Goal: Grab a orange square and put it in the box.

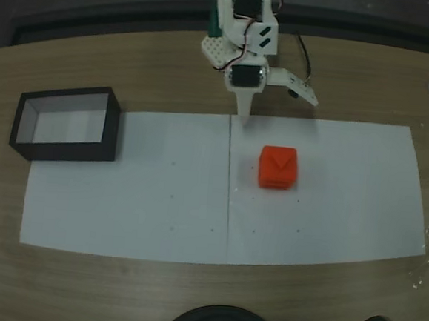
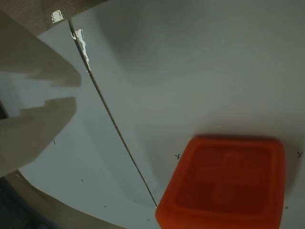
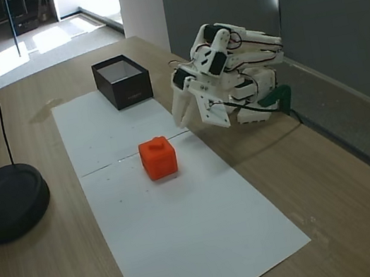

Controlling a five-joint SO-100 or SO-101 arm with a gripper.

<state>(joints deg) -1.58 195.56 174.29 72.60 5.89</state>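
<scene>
- Two white paper sheets lie side by side on the wooden table, meeting at a seam that runs away from the arm in a fixed view.
- The orange cube sits on the right-hand sheet in that view, just right of the seam, with bare paper on every side of it.
- The black box stands at the far left corner of the paper in the same view, well apart from the cube; its pale inside is open to the top.
- Between box and cube the paper is bare.
- A black round lamp base rests on the wood off the paper's edge in a fixed view, well apart from the cube.
- The white gripper hangs at the back edge of the paper, near the seam, its tips pointing down.
- Its jaws stand well spread, one finger down and one angled off to the side, and they hold nothing.
- In the wrist view the fingers sit at the left edge, apart from the cube at lower right.
</scene>
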